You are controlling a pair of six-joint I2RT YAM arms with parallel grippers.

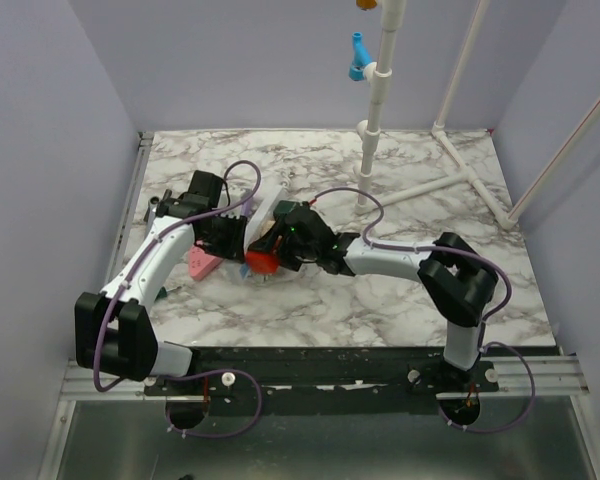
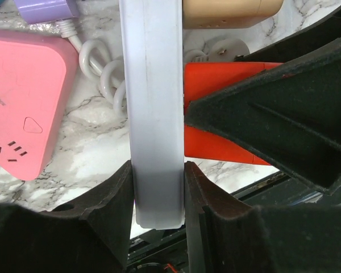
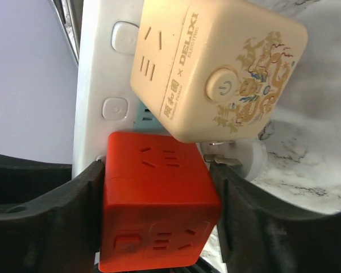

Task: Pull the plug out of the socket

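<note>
The socket (image 1: 267, 203) (image 2: 153, 114) (image 3: 96, 85) is a long white power strip, lifted at an angle off the marble table. My left gripper (image 1: 238, 236) (image 2: 157, 193) is shut on its narrow end, one finger on each long side. A red cube plug (image 1: 261, 262) (image 2: 216, 79) (image 3: 159, 193) sits in the strip. My right gripper (image 1: 283, 250) (image 3: 159, 170) is shut on the red cube, with its pads against two opposite faces. A cream cube adapter (image 3: 216, 68) (image 2: 233, 11) with a dragon print sits in the strip just beyond the red one.
A pink power block (image 1: 202, 264) (image 2: 23, 102) lies on the table left of the strip, with a purple bar (image 2: 45, 8) and a coiled white cord (image 2: 102, 74) beyond it. A round white plug (image 3: 247, 159) lies under the cream cube. A white pipe frame (image 1: 380, 90) stands at the back.
</note>
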